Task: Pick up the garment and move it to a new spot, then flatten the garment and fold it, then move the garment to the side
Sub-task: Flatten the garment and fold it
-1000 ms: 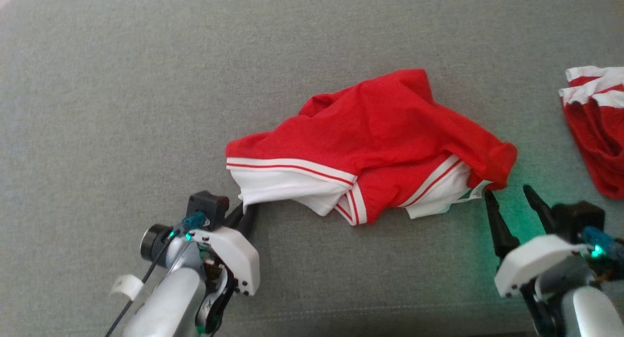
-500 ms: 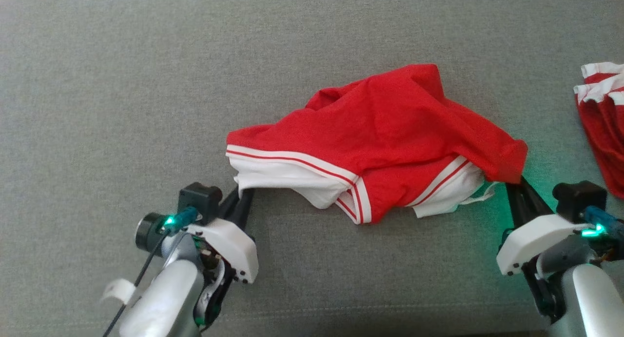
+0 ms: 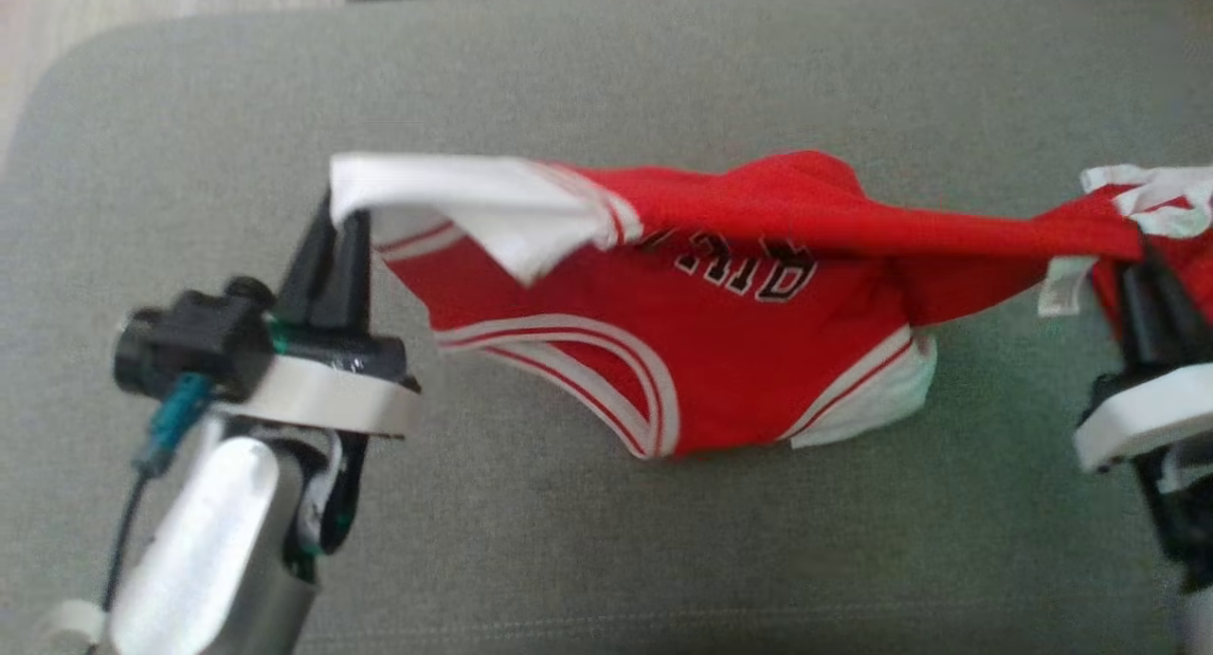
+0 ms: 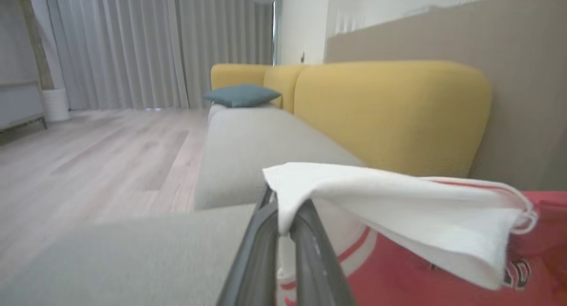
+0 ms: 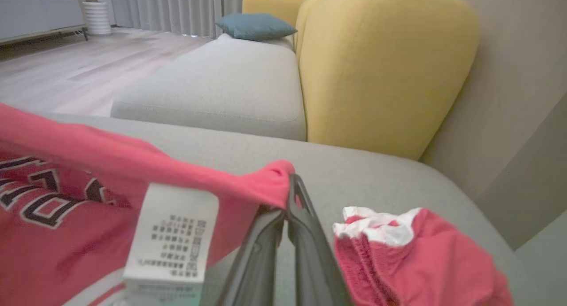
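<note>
Well, the grey sofa seat (image 3: pixel 606 560) takes up most of what I can see, long and bare enough to serve as a laying-out ground, with a yellow backrest (image 4: pixel 390 115) rising along its far side. Strung across the middle is the garment (image 3: pixel 749 352), a red jersey with white trim and dark lettering. It is held up by two corners, so the top edge runs taut from left to right while the body hangs below. Its lowest hem is either touching the seat or just clear of it; I cannot tell which. Holding it wide like this lets the cloth's own weight pull the creases out. I take that to be the point, ready for carrying it to a fresh spot and laying it flat. At the right end lies a second red garment (image 5: pixel 398 253), crumpled, just beside the right arm's fingers and likely to snag if the carry drifts that way. The left end effector (image 3: pixel 339 233) is clenched on the white corner, with cloth draping over its tips. The right end effector (image 3: pixel 1144 262) is pinched tight on the red corner, close to that other heap. Smallest of all, a white care label (image 5: pixel 170 235) dangles from the edge near the right-hand grip.
</note>
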Motion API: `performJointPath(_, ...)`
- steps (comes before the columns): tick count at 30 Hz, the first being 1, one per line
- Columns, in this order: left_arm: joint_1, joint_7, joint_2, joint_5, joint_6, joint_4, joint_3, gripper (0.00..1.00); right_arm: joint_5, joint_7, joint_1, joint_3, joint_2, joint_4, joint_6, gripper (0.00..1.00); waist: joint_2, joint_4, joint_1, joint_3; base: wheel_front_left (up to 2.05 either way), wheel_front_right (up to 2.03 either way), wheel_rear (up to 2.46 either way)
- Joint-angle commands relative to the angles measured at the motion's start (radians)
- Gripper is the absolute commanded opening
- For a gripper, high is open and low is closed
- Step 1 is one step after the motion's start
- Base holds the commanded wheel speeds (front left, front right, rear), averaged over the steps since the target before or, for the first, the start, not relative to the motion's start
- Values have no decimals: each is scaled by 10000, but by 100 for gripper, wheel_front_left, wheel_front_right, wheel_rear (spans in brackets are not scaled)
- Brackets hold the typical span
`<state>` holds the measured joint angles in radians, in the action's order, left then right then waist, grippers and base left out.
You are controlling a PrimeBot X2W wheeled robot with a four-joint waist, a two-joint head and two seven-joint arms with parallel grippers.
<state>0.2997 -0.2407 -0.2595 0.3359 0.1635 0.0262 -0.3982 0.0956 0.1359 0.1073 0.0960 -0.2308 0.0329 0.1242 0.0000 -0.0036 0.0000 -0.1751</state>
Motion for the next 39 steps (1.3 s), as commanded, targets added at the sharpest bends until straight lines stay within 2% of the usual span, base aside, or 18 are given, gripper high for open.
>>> performJointPath(1, 696, -108, -360, -82, 100, -611, 589, 0, -31, 146, 264, -41, -407, 604, 65, 0, 0, 28, 0, 284, 0, 0, 0)
performJointPath(6, 1742, -28, -732, -344, 167, -1956, 1022, 0, 115, 1003, 836, 113, -1047, 1908, 65, 0, 0, 117, 0, 751, 0, 0, 0)
performJointPath(12, 3161, 772, -1077, -522, 136, -2957, 1257, 0, 527, 2143, 1847, 237, -1654, 3159, 65, 0, 0, 85, 0, 1127, 0, 0, 0)
performJointPath(16, 3797, 1308, -1174, -462, 48, -3026, 1269, 0, 846, 2735, 2476, 243, -1937, 3434, 65, 0, 0, 73, 0, 1200, 0, 0, 0)
performJointPath(20, 4336, 1651, -1070, -160, -195, -2336, 1146, 0, 1278, 3050, 3092, 120, -2059, 3139, 65, 0, 0, 108, 0, 1086, 0, 0, 0)
performJointPath(24, 5249, 1687, -786, 250, -567, -849, 1062, 0, 1774, 3120, 3975, -223, -2128, 2267, 65, 0, 0, 109, 0, 656, 0, 0, 0)
performJointPath(28, 6647, 1427, -478, 385, -896, 1244, 1023, 0, 2086, 2673, 5612, -767, -1987, 912, 65, 0, 0, 0, 0, 72, 0, 0, 0)
performJointPath(34, 8810, 351, -189, 388, -1083, 4807, 1312, 0, 2034, 1198, 8405, -1514, -1112, -2146, 65, 0, 0, -345, 0, -326, 0, 0, 0)
performJointPath(39, 10287, -156, -151, 267, -1059, 6616, 1703, 0, 1751, -373, 10180, -1900, -329, -4724, 65, 0, 0, -562, 0, -673, 0, 0, 0)
